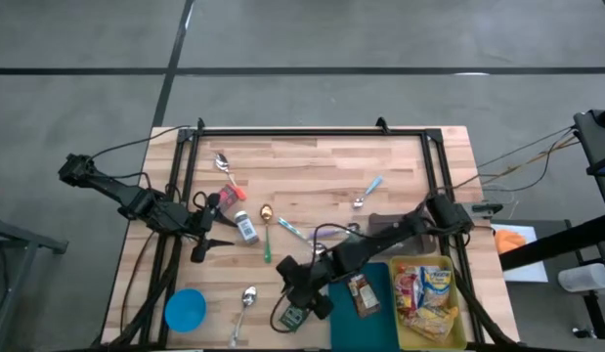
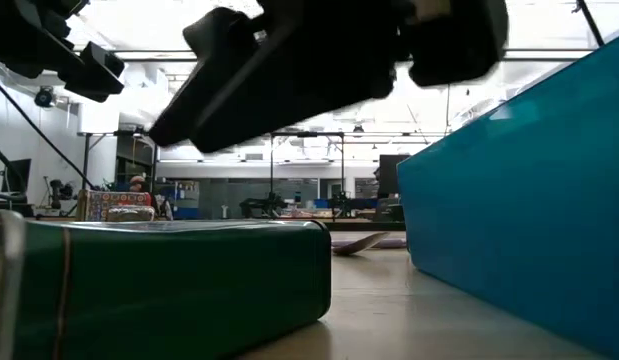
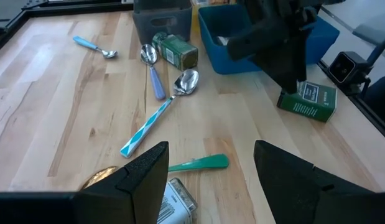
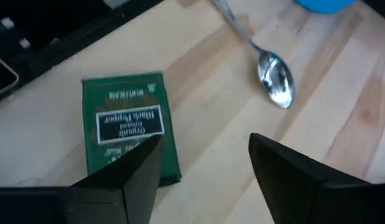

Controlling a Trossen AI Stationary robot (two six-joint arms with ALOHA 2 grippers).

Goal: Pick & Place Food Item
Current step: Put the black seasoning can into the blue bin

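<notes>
1. Wooden table (image 1: 312,166): carries everything in use, with scattered spoons and a teal bin (image 1: 390,293) at the near right edge.
2. Right gripper (image 1: 304,293): hangs just above the task item, near the table's front edge and just left of the teal bin. In the right wrist view its two dark fingers (image 4: 130,177) stand apart with nothing between them, so it is released.
3. Left gripper (image 1: 209,230): waits over the left part of the table beside a small spice jar (image 1: 245,228), fingers spread and empty.
4. Green pepper tin (image 4: 127,127): lies flat on the wood, label up, reading "Organic Ground Black Pepper". It sits close to the front edge, just beside the bin's left wall and well apart from the steel spoon (image 4: 276,78).
5. Handling judgement: a rigid rectangular metal tin, probably light and not fragile, with smooth painted walls that may slip. Grip across the two long narrow sides near mid-length, pads square to the walls.
</notes>
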